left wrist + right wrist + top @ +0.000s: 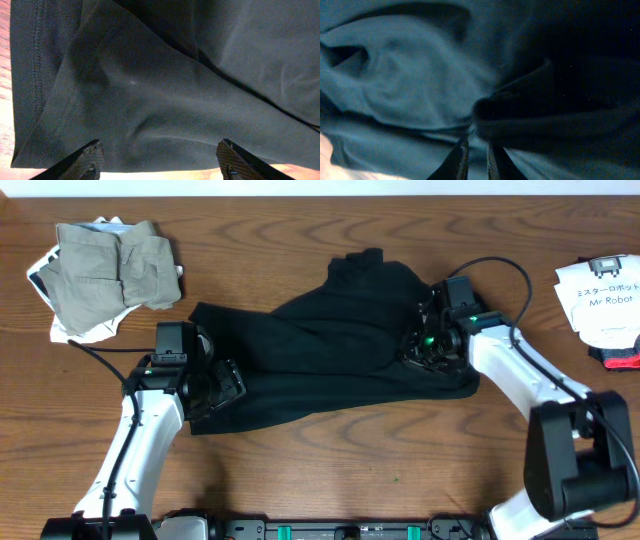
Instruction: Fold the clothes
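A large black shirt (330,340) lies crumpled across the middle of the table. My left gripper (222,388) is open at its lower left corner; in the left wrist view its two fingers (160,157) stand wide apart over the hem (150,100), holding nothing. My right gripper (428,345) sits on the shirt's right side. In the right wrist view its fingers (477,155) are nearly closed, just over a fold of the black fabric (420,80).
A folded khaki-grey garment (115,265) lies on a white printed one (45,270) at the back left. A white printed item (600,295) and a red-black object (622,357) lie at the right edge.
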{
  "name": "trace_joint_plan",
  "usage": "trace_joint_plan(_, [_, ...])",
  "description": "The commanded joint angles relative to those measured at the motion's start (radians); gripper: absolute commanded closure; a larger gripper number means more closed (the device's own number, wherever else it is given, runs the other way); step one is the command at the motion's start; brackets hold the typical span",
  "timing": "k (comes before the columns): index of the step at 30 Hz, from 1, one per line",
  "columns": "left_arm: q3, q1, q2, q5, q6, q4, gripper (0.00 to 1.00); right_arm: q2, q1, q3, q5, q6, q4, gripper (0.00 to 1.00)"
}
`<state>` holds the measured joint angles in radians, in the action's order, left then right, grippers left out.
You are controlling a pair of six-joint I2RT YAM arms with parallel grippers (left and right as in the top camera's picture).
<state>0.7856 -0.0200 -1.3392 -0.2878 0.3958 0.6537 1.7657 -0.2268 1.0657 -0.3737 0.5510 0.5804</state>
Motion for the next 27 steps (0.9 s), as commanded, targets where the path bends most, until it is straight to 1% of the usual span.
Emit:
trace_joint_plan(1, [0.004,-0.007,-0.006,0.008,0.008,0.003,0.26,0.035,-0.005,0.0,0.005,0.04,-0.014,0.84])
trace_joint_plan(6, [0.004,-0.007,-0.006,0.008,0.008,0.003,0.25,0.048,-0.006,0.0,0.04,0.041,-0.022,0.78])
trace_joint_plan(10, [0.004,-0.007,-0.006,0.008,0.008,0.003,0.25,0.047,-0.006,0.0,0.086,0.079,-0.023,0.77])
trace_joint_plan(17, [0.004,-0.007,-0.006,0.008,0.005,0.003,0.26,0.045,-0.006,0.017,0.144,0.084,-0.006,0.75])
trace_joint_plan(18, [0.004,-0.007,-0.006,0.008,0.005,0.003,0.25,0.045,-0.007,0.021,0.15,0.084,-0.005,0.74])
trace_joint_plan(22, [0.004,-0.007,-0.006,0.008,0.005,0.003,0.26,0.045,-0.008,0.023,0.181,0.084,-0.009,0.64])
trace_joint_plan(27, [0.004,-0.007,-0.006,0.008,0.005,0.002,0.26,0.045,-0.01,0.023,0.19,0.084,-0.033,0.59])
